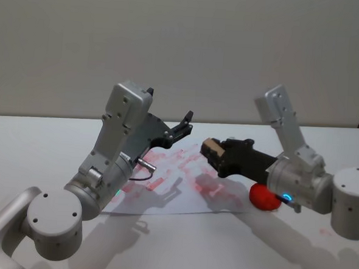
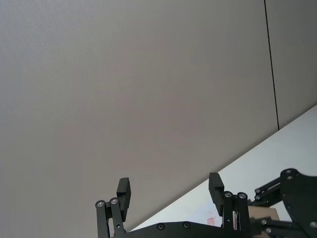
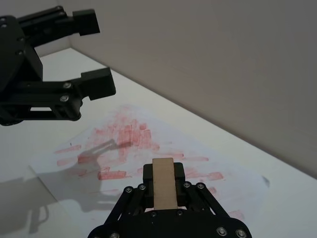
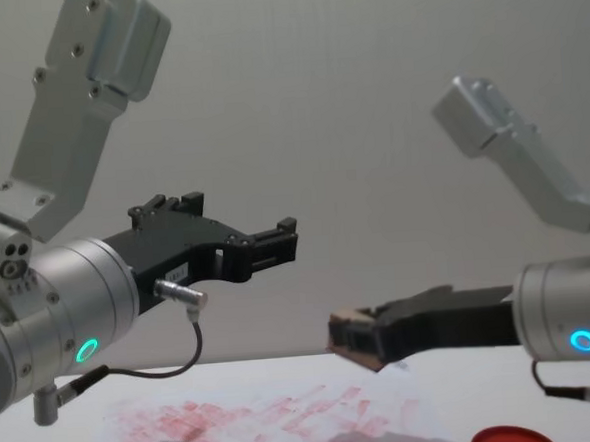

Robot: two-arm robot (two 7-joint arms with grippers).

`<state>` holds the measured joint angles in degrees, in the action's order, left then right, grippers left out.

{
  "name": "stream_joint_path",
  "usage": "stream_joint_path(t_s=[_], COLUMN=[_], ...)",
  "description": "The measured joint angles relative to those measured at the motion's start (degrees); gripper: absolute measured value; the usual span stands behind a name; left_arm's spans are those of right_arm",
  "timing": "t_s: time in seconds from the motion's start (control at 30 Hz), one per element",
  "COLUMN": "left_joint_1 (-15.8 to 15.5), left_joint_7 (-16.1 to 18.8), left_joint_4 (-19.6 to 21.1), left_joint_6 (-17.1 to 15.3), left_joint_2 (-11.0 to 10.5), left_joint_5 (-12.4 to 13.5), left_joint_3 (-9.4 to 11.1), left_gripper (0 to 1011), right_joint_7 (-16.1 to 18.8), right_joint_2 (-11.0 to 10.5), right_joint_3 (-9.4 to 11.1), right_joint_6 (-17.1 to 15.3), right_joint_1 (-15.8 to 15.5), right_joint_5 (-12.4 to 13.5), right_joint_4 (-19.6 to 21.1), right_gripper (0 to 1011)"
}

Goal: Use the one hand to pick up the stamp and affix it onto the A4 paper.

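My right gripper (image 1: pixel 212 150) is shut on the stamp (image 3: pixel 164 182), a light-tan wooden block, and holds it in the air above the right part of the A4 paper (image 1: pixel 164 182). In the chest view the stamp (image 4: pixel 348 336) hangs clear above the sheet (image 4: pixel 237 425). The A4 paper (image 3: pixel 129 144) is white and covered with smeared red prints. My left gripper (image 1: pixel 183 125) stands open and empty, raised above the paper's far left part. Its two black fingers (image 2: pixel 124 191) are spread wide in the left wrist view.
A round red ink pad (image 1: pixel 264 197) lies on the white table (image 1: pixel 45 144) just right of the paper, under my right arm. It also shows at the chest view's lower right as a red ink pad (image 4: pixel 514 437). A plain wall stands behind.
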<state>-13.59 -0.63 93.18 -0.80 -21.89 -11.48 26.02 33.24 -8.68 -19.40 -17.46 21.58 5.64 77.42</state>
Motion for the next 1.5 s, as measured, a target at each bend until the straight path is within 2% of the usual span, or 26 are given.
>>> stream_joint_path(t_s=[0.37, 0.8, 1.23, 1.5], left_joint_1=[0.0, 0.0, 0.0, 0.0], left_joint_7=[0.0, 0.0, 0.0, 0.0], left_joint_4=[0.0, 0.0, 0.0, 0.0], left_joint_6=[0.0, 0.0, 0.0, 0.0], left_joint_2=[0.0, 0.0, 0.0, 0.0], left_joint_5=[0.0, 0.0, 0.0, 0.0], left_joint_3=[0.0, 0.0, 0.0, 0.0], left_gripper=[1001, 1001, 1001, 1001], right_joint_7=[3.2, 4.6, 4.6, 3.9], right_joint_2=[1.5, 2.1, 2.1, 2.0], right_joint_3=[-1.7, -3.2, -3.7, -3.9], right_joint_6=[-4.2, -6.5, -6.9, -5.0], right_joint_1=[2.5, 3.3, 3.4, 3.2], right_joint_5=[-2.8, -4.9, -5.2, -5.0], right_joint_4=[-5.6, -9.0, -9.9, -10.1], right_gripper=[219, 219, 219, 219])
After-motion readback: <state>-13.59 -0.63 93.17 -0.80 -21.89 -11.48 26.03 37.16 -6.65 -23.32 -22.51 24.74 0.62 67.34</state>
